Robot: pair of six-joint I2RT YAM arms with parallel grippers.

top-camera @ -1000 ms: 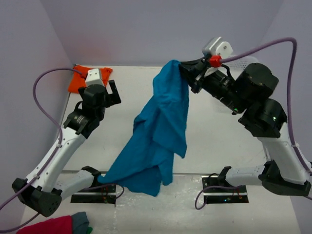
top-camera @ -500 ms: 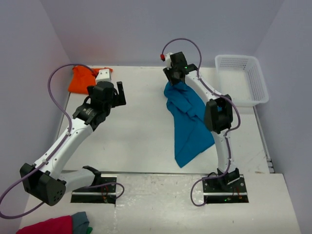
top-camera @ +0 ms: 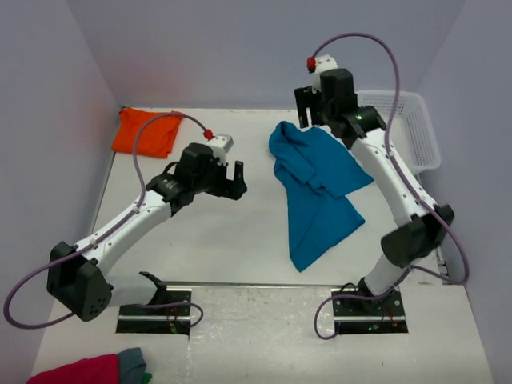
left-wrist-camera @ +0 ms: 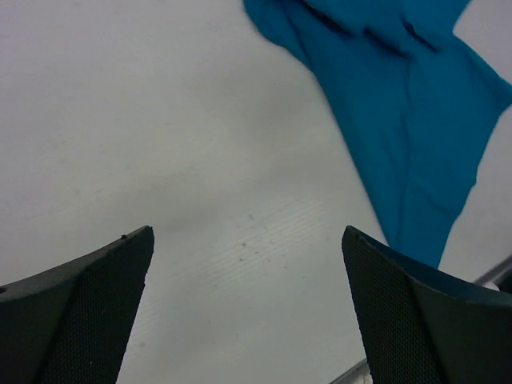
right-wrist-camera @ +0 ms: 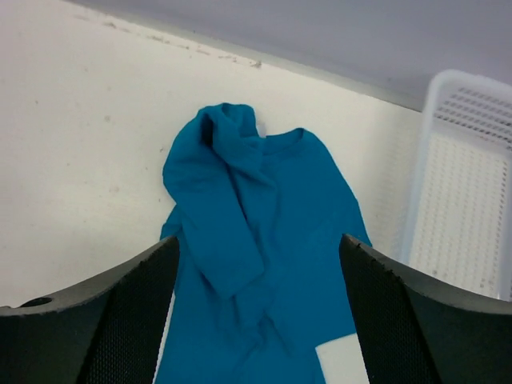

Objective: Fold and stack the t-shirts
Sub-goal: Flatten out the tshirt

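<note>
The teal-blue t-shirt point(top-camera: 316, 188) lies crumpled and stretched out on the white table, right of centre; it also shows in both wrist views point(left-wrist-camera: 416, 104) point(right-wrist-camera: 256, 264). My right gripper point(top-camera: 308, 106) hangs open above the shirt's far end, nothing between its fingers point(right-wrist-camera: 260, 316). The orange t-shirt point(top-camera: 146, 132) lies folded in the far left corner. Open and empty, my left gripper point(top-camera: 230, 182) hovers over bare table point(left-wrist-camera: 248, 256) left of the teal shirt.
A white mesh basket point(top-camera: 408, 128) stands at the far right edge, also in the right wrist view point(right-wrist-camera: 464, 184). A crimson-pink and grey cloth pile point(top-camera: 96, 370) lies at the near left corner. Purple walls close in the table on three sides.
My right gripper has opened and let go of the teal shirt, which now lies on the table; the arm came down near the far side. My left arm has swung right toward the table's middle.
</note>
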